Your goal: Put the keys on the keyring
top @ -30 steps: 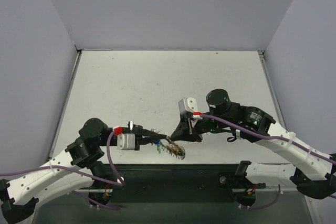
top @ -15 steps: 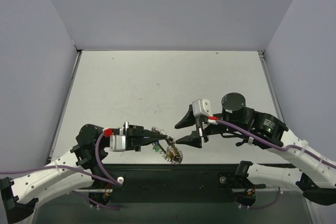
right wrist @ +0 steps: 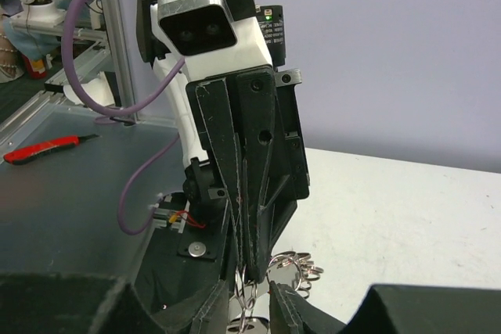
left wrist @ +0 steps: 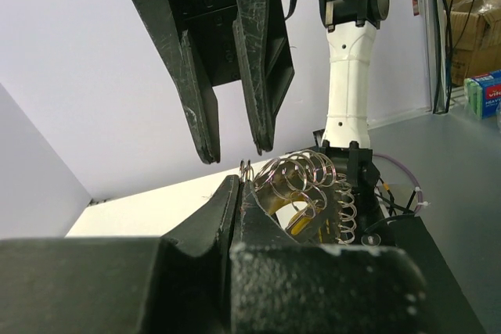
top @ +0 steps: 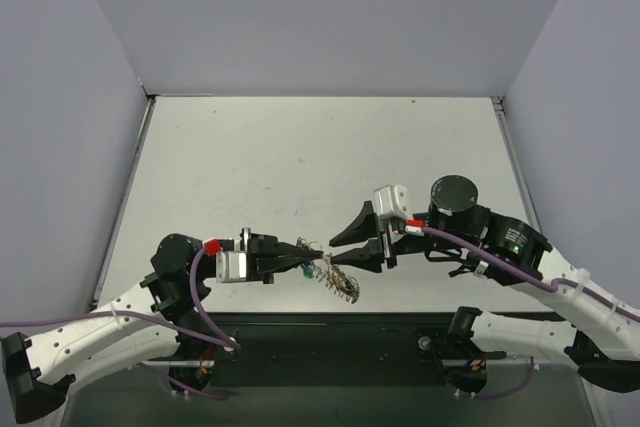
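Observation:
The keyring, a tangle of silvery coiled wire loops, hangs in the air well above the table. My left gripper is shut on one thin loop of it. The keys show as a green and blue spot by the left fingertips and a yellow head inside the coils. My right gripper faces the left one with its jaws apart, tips at the ring. In the right wrist view its fingers flank wire loops and the left gripper's tips.
The white tabletop stretches back to grey walls on three sides. A black strip with the arm bases runs along the near edge. Purple cables loop from both wrists.
My right gripper let go of the keyring, opened and drew back to the right, and its jaws have since narrowed again near the ring. The left gripper kept its hold and shifted slightly.

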Robot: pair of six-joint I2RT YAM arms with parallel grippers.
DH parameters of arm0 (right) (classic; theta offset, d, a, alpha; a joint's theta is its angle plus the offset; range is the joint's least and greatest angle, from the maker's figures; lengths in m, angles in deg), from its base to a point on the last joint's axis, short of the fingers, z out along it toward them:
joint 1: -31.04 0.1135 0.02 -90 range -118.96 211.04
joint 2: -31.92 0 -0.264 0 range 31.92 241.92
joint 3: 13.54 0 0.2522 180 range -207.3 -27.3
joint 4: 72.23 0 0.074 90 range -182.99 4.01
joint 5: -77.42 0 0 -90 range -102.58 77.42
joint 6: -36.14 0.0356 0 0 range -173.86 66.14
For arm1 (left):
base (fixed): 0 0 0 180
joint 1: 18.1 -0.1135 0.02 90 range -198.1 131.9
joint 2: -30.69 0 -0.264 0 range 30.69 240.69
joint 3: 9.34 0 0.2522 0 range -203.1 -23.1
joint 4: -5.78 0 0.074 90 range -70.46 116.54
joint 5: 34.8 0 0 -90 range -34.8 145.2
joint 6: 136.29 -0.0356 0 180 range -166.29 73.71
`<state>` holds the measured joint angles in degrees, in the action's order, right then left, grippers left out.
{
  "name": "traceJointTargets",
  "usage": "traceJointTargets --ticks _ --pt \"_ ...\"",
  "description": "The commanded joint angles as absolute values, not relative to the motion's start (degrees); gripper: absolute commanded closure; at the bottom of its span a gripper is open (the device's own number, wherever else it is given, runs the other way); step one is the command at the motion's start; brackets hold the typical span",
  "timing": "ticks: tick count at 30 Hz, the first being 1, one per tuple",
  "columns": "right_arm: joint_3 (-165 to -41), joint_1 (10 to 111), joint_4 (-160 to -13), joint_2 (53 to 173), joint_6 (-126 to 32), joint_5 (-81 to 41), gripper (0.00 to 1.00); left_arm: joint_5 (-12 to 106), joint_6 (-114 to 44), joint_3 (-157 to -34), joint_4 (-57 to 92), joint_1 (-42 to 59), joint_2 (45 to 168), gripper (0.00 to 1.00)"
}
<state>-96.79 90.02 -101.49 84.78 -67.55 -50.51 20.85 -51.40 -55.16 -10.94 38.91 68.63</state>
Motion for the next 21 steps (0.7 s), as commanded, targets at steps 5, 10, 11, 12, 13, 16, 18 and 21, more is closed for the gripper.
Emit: traceJointTargets --ticks 5,10,11,12,13,16,18,21 --pt "-97.6 90.3 -97.6 87.6 -67.1 -54.1 0.72 22.3 -51.7 -57.0 -15.9 38.8 68.2 1.00" --pt "-97.6 90.3 -97.7 88.0 -67.0 -54.1 0.82 22.3 -51.5 -57.0 -16.5 38.9 68.1 1.00" --pt "-97.6 90.2 -97.9 88.1 -66.9 -53.9 0.87 22.2 -51.5 -57.0 -16.5 38.9 68.0 1.00" --pt "-97.7 90.3 -97.9 88.1 -66.9 -53.5 0.98 22.3 -51.5 -57.2 -16.5 38.9 67.9 1.00" --pt "-97.8 90.2 -98.0 88.3 -66.8 -53.1 1.00 22.3 -51.5 -57.2 -16.5 38.9 68.0 1.00" --pt "-98.0 90.2 -98.6 88.3 -66.8 -51.4 1.00 22.8 -52.2 -58.2 -14.4 38.8 67.5 1.00" --pt "-98.9 90.2 -99.7 88.5 -67.0 -50.5 1.00 23.5 -54.0 -60.3 -9.7 38.9 67.4 1.00" --pt "-101.3 90.2 -102.5 89.5 -67.7 -48.9 1.00 25.3 -56.1 -63.8 0.4 38.9 67.9 1.00"
